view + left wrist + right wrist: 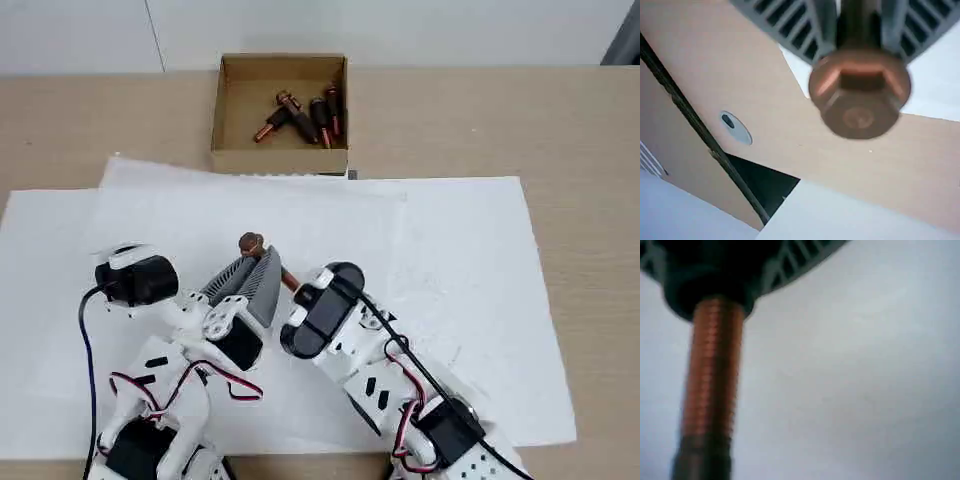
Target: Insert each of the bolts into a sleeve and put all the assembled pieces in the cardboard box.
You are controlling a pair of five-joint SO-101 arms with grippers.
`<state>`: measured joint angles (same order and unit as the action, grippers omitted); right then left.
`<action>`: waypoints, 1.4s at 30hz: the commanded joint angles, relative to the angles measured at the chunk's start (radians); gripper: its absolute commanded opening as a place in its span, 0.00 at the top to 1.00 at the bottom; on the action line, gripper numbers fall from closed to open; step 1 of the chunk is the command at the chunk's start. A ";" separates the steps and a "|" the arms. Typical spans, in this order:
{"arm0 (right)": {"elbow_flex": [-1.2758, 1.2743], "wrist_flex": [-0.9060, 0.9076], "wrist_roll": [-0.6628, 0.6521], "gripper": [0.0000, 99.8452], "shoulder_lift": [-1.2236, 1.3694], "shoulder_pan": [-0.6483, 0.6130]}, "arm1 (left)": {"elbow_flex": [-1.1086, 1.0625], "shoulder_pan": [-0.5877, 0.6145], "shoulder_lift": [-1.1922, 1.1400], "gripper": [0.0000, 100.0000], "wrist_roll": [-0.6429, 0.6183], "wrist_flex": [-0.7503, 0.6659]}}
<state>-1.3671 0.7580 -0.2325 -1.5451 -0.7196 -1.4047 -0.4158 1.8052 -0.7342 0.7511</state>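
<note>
Though perhaps layered, paper (450, 250) over table (580, 130)

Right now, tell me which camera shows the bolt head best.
Left wrist view: the bolt head faces the lens, large, hexagon plain, held by the left gripper. The high view shows it small from above; the right wrist view shows a threaded shaft.

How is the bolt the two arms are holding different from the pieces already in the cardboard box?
The held bolt hangs above the white paper, its head end in the left gripper and a dark sleeve on its far end in the right gripper; the boxed pieces lie loose in the cardboard box. The held bolt shows a bare thread; the boxed pieces have sleeves over their middles. Both are copper-coloured.
</note>
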 commanded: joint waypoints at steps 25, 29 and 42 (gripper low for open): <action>0.008 -0.031 -0.011 1.00 -0.008 -0.018 | -0.130 -0.164 0.009 0.99 0.087 0.124; 0.006 -0.031 -0.011 1.00 -0.008 -0.018 | -0.130 -0.141 0.009 0.93 0.104 0.123; 0.005 -0.031 -0.011 1.00 -0.008 -0.018 | -0.102 0.023 0.009 0.74 0.221 0.130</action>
<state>-1.3779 0.7564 -0.2325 -1.5436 -0.7304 -1.5382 -0.4143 1.8067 -0.5224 0.8707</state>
